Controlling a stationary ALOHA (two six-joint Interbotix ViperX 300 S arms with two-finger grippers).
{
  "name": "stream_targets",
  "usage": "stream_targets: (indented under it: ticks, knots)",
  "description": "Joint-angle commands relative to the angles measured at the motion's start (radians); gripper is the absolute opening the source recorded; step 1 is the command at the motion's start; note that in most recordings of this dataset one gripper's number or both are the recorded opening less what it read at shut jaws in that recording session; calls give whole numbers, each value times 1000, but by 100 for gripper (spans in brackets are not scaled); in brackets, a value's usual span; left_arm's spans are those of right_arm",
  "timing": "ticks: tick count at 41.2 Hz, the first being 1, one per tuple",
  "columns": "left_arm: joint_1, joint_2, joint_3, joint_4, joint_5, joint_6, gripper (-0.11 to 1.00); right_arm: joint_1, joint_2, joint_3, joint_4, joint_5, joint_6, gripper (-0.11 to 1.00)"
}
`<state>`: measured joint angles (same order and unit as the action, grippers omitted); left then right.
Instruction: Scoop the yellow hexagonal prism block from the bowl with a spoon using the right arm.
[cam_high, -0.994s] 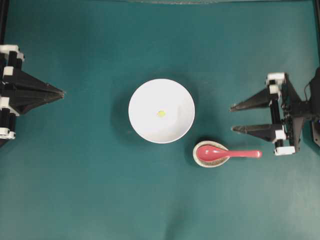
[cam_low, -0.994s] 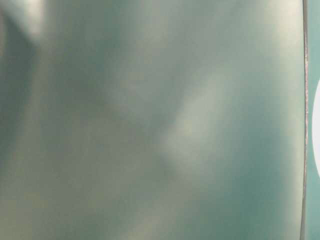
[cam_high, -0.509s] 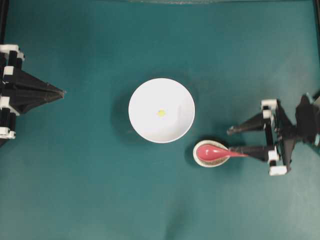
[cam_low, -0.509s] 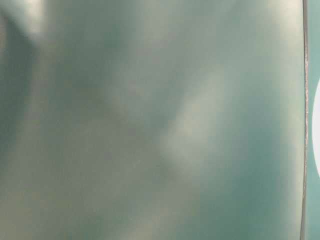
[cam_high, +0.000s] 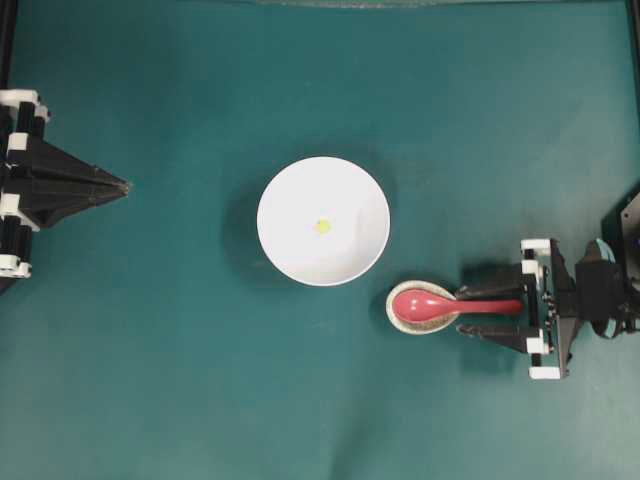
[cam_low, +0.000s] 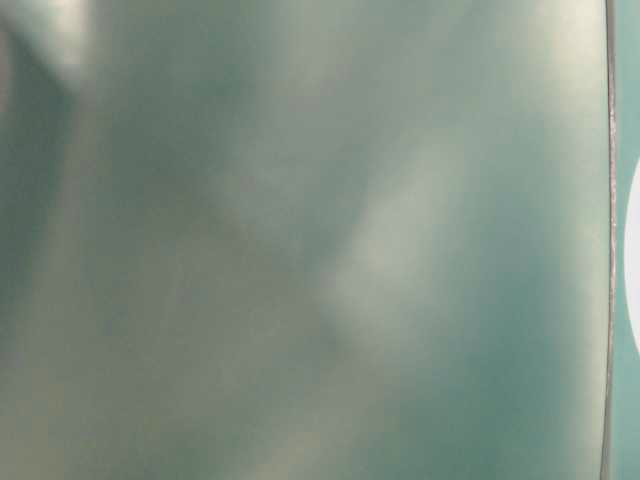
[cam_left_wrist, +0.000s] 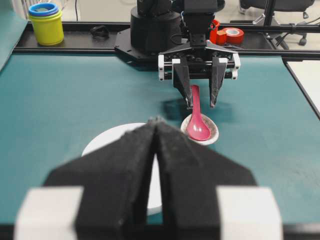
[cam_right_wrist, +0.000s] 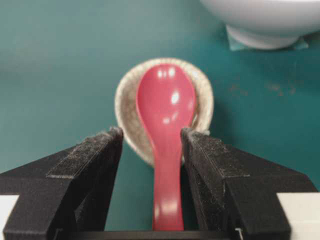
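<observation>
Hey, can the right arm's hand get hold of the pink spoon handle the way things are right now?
Probably yes. The right hand is open with a finger on each side of the spoon handle, while the scoop lies in the spoon rest.

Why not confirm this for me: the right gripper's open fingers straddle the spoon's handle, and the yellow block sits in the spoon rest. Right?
Wrong on the block: the overhead view shows the yellow block in the white bowl. The right gripper does straddle the spoon.
</observation>
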<state>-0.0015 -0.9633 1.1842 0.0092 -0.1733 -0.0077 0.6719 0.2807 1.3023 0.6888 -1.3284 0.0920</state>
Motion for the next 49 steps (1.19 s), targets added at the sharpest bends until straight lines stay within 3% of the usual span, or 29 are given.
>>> stream_targets:
  ticks: [1,23,26,34,49]
  knots:
    - [-2,8,-18,2,-6,-2,0,17,-11,0,23,18,3,56]
    - [-2,8,-18,2,-5,-2,0,25,-12,8,37,74,2,55]
    - [-2,8,-18,2,-6,-2,0,25,-14,8,35,72,2,50]
    - [-2,8,-18,2,-3,-2,0,25,-29,8,34,78,-2,19]
    - [-2,6,-20,2,12,-3,0,25,-124,21,32,104,-35,19]
